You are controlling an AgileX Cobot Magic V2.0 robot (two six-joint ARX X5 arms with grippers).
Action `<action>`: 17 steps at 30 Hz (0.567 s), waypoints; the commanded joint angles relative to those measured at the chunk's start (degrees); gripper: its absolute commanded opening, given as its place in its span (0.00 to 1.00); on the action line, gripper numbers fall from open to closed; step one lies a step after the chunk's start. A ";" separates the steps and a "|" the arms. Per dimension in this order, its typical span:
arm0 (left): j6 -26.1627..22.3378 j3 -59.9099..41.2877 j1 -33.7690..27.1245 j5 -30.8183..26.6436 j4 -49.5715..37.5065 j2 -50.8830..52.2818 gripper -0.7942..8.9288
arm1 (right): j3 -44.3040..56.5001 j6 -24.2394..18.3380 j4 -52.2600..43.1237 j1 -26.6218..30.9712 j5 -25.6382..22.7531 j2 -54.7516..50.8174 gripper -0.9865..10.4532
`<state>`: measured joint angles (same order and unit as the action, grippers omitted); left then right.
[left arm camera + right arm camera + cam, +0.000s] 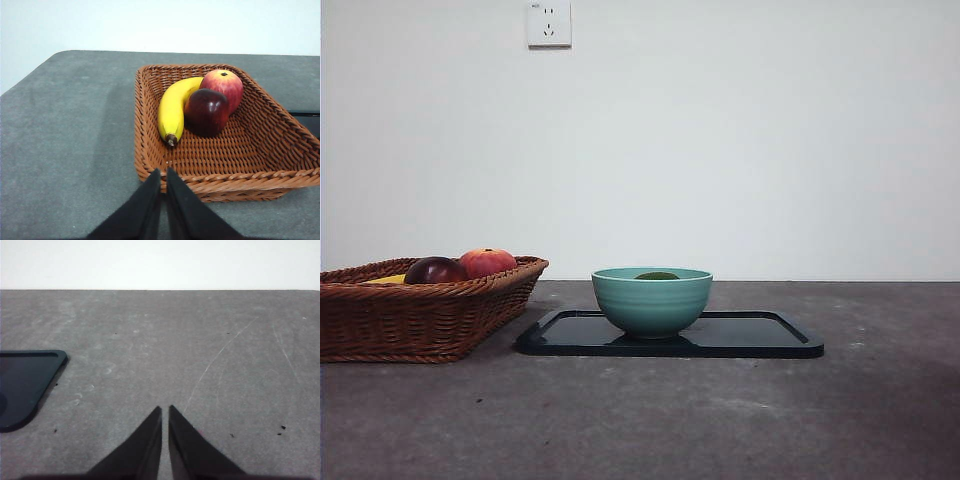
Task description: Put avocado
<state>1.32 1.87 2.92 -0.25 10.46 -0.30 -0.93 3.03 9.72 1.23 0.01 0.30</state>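
Note:
The avocado (657,275) lies inside the teal bowl (652,305); only its dark green top shows above the rim in the front view. The bowl stands on a black tray (760,335) at the table's middle. My left gripper (162,174) is shut and empty, hanging just in front of the wicker basket (150,150). My right gripper (165,410) is shut and empty over bare grey table, with a corner of the black tray (25,385) off to one side. Neither gripper shows in the front view.
The wicker basket (380,320) stands at the left and holds a banana (172,112), a dark maroon fruit (207,111) and a red-orange fruit (223,86). A white wall with a socket (549,24) is behind the table.

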 commanded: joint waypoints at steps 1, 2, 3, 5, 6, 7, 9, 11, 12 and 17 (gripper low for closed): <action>-0.68 -1.20 0.09 -0.33 0.44 0.11 0.10 | 0.20 0.94 0.17 0.13 0.02 -0.09 0.10; -0.66 -1.20 0.11 -0.33 0.44 0.11 0.10 | 0.20 0.92 -0.13 0.13 0.00 -0.09 0.10; -0.68 -1.20 0.09 -0.33 0.44 0.11 0.10 | 0.20 0.92 -0.42 0.13 0.00 -0.09 0.10; -0.68 -1.20 0.09 -0.33 0.44 0.11 0.10 | 0.17 0.92 -0.87 0.13 0.02 -0.09 0.10; -0.68 -1.20 0.09 -0.33 0.44 0.11 0.10 | 0.17 0.92 -0.87 0.13 0.02 -0.09 0.10; -0.68 -1.20 0.09 -0.33 0.44 0.11 0.10 | 0.17 0.92 -0.87 0.13 0.00 -0.09 0.10; -0.68 -1.20 0.09 -0.33 0.44 0.11 0.10 | 0.17 0.92 -0.87 0.13 0.00 -0.09 0.10; -0.68 -1.20 0.09 -0.33 0.44 0.11 0.10 | 0.17 0.92 -0.87 0.13 0.00 -0.09 0.10; -0.66 -1.20 0.09 -0.33 0.44 0.11 0.10 | 0.17 0.92 -0.87 0.13 0.00 -0.09 0.10; -0.68 -1.20 0.11 -0.33 0.44 0.11 0.10 | 0.17 0.92 -0.87 0.13 0.00 -0.09 0.10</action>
<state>1.32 1.87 2.92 -0.25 10.46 -0.30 -0.93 3.29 9.48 1.23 0.01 0.30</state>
